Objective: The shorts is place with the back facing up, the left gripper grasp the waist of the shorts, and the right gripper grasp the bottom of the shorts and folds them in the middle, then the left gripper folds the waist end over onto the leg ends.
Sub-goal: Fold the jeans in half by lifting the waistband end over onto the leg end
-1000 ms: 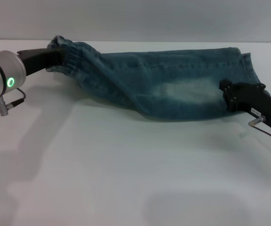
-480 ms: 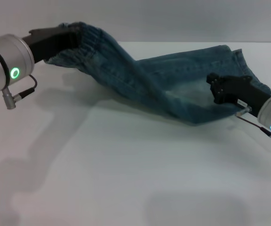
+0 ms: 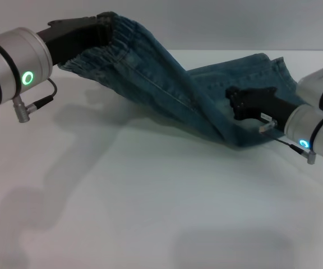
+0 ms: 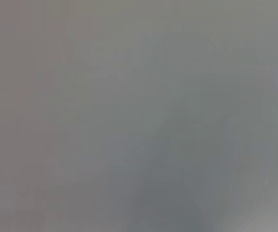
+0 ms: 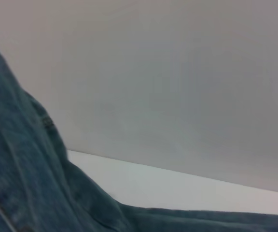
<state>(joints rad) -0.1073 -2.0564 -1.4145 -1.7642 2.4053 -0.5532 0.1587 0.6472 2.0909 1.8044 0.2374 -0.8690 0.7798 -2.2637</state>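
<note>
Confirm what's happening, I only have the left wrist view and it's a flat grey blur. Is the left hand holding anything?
Observer: Yes. In the head view the left hand is shut on the ruffled elastic waist of the blue-green washed denim shorts, lifted off the white table.
Operator: Where's the right hand?
Observer: The black blocky right hand sits low over the flat leg-hem end, which lies on the table; its grip is unclear.
Operator: Is the cloth slack or taut?
Observer: It runs in a sloping sheet from the raised waist down to the right hand.
</note>
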